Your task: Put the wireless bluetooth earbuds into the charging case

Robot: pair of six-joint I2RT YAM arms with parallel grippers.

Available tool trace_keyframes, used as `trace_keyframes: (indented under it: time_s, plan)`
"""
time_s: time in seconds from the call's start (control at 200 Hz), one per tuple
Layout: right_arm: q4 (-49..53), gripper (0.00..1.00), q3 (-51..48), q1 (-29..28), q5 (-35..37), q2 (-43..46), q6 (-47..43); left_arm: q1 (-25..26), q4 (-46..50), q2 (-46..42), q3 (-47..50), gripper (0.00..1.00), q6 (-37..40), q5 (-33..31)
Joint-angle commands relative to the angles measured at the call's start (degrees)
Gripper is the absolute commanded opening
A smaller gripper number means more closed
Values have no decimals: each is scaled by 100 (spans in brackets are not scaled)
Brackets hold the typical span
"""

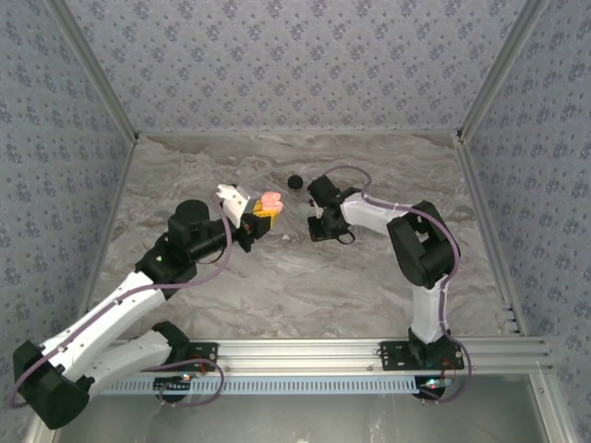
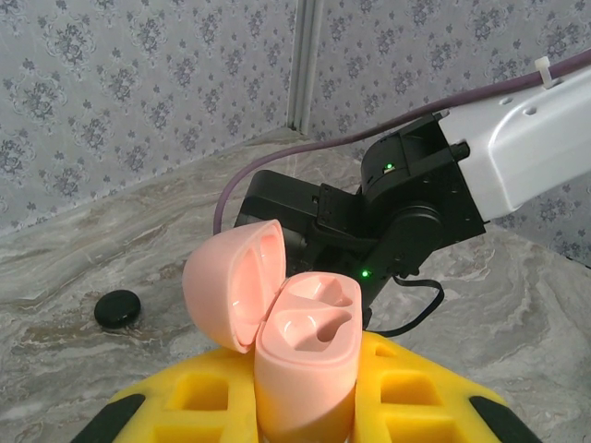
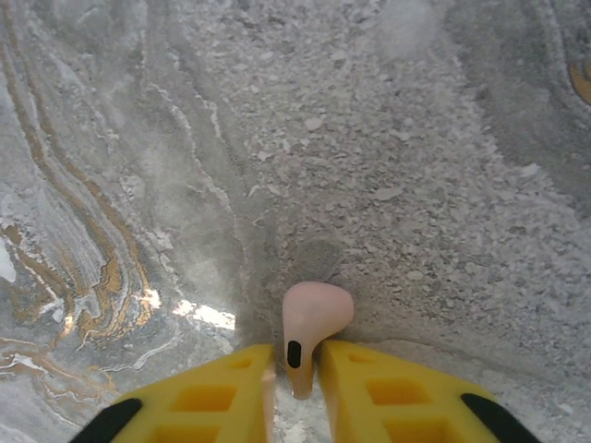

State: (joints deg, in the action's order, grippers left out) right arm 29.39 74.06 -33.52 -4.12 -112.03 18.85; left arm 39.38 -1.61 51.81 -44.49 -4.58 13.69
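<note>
My left gripper is shut on a pink charging case and holds it above the table, upright. The case's lid is swung open to the left and both wells are empty. A pink earbud, not a black one, lies low over the marble with its stem pointing back between the yellow fingers of my right gripper. Those fingers stand close on either side of the stem, and a firm grip cannot be made out. The right gripper is down at the table, just right of the case.
A black round puck lies on the marble table behind both grippers. Patterned walls with metal corner posts close the table in on three sides. The right arm's black wrist is close to the right of the case.
</note>
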Motion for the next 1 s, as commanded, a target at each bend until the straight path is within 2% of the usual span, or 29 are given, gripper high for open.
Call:
trace_keyframes:
  time_s: [0.0,0.255,0.365,0.685,0.994]
  plan:
    - [190,30,-95,99,192,97,101,-18,-226,4,-54,17,-25,66]
    - [404,45,241,96,209,244,41,-22,-217,15,-67,17,-11,61]
    - [478,48,425,100,322,170,74,-24,-217,5,-69,17,-4,51]
    - [805,47,848,-2,412,-202,174,-23,-200,4,-68,17,10,39]
    - [1011,38,1162,-110,712,-495,275,-20,-200,9,-71,17,25,36]
